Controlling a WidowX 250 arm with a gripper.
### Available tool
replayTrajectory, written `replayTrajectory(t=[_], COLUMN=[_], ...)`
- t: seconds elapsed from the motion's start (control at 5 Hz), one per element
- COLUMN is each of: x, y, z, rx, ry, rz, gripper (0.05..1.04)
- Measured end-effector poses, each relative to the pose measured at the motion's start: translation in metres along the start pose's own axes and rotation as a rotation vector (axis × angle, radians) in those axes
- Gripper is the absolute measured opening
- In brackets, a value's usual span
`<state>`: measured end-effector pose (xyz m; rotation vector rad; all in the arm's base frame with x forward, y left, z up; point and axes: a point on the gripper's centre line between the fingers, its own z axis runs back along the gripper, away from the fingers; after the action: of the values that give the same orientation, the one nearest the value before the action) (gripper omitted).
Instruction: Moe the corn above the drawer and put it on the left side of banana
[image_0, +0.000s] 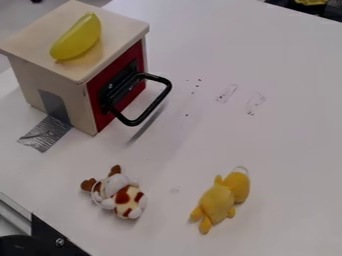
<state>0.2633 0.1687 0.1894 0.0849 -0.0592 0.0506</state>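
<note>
The white table (200, 145) comes first, grey floor (15, 15) past its far left side. At far left stands the drawer (57, 95), its black handle (157, 97) facing right. Near me lie a yellow plush (219, 201) on the right and a spotted plush (123, 195) further left. A curved yellow piece (77, 37), corn or banana, I can't say, rests on the drawer. Silver tape (45, 134) joins drawer and table. Whether my hand is open or closed, I cannot tell.

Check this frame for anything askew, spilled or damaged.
Wrinkled silver tape runs from the cream wooden drawer box onto the white tabletop, like a makeshift anchor. Beside its black looped handle, two grey scuffed patches and dark specks mark the surface, perhaps from wear. Nothing looks spilled.
</note>
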Motion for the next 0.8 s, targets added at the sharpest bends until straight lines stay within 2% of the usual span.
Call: replayTrajectory(t=[0.2, 0.4, 0.8], x=[-0.014, -0.022, -0.037], y=[0.022, 0.038, 0.06], z=[-0.006, -0.038, -0.082], rx=[0.019, 0.039, 0.054], ry=[0.014, 0.089, 0.203], rz=[0.042, 0.046, 0.074], gripper=[0.816, 0.815, 0.816])
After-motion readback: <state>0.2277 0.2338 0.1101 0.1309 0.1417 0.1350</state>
